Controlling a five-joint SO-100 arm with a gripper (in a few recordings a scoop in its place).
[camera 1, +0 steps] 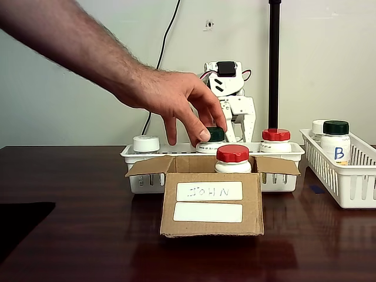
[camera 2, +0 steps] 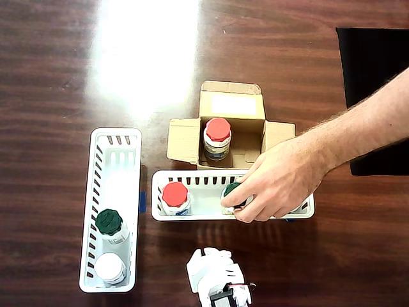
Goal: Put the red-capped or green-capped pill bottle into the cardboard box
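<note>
A red-capped pill bottle (camera 2: pixel 218 137) stands upright inside the open cardboard box (camera 2: pixel 232 103). Behind it, a white basket (camera 2: pixel 192 180) holds another red-capped bottle (camera 2: pixel 174 196) and a green-capped bottle (camera 2: pixel 231 190) pinched by a person's hand (camera 2: pixel 278 182). Whether the arm's jaws are spread cannot be told.

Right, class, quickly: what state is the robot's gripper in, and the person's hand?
Gripper: folded back behind the basket, open or shut cannot be told.
Person's hand: fingers closed around the green-capped bottle in the basket.

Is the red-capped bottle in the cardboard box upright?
Upright: the red-capped white pill bottle stands cap-up inside the open brown cardboard box.
</note>
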